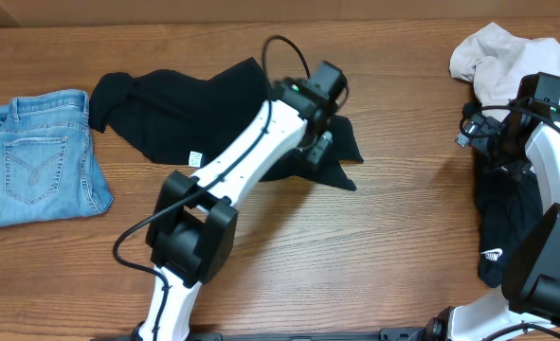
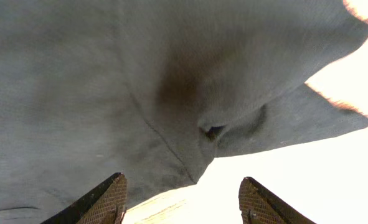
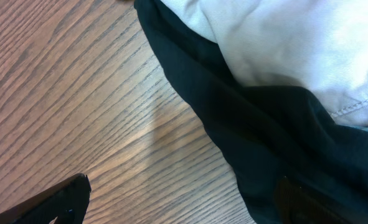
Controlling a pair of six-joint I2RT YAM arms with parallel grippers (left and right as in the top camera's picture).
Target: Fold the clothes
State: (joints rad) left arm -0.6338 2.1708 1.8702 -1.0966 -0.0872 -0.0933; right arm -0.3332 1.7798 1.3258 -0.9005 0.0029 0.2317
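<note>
A black shirt (image 1: pixel 180 104) lies spread across the middle of the table. My left gripper (image 1: pixel 317 147) hovers over its right edge, open and empty; in the left wrist view the dark cloth (image 2: pixel 140 93) fills the frame above the open fingers (image 2: pixel 182 199). A white garment (image 1: pixel 507 52) lies heaped at the far right, over a second black garment (image 1: pixel 507 218). My right gripper (image 1: pixel 488 156) is open beside that pile; its wrist view shows the dark cloth (image 3: pixel 264 137), the white cloth (image 3: pixel 296 43) and open fingers (image 3: pixel 190 199).
Folded blue denim shorts (image 1: pixel 43 156) lie at the far left. The wooden table (image 1: pixel 355 256) shows bare wood between the two piles and along the front.
</note>
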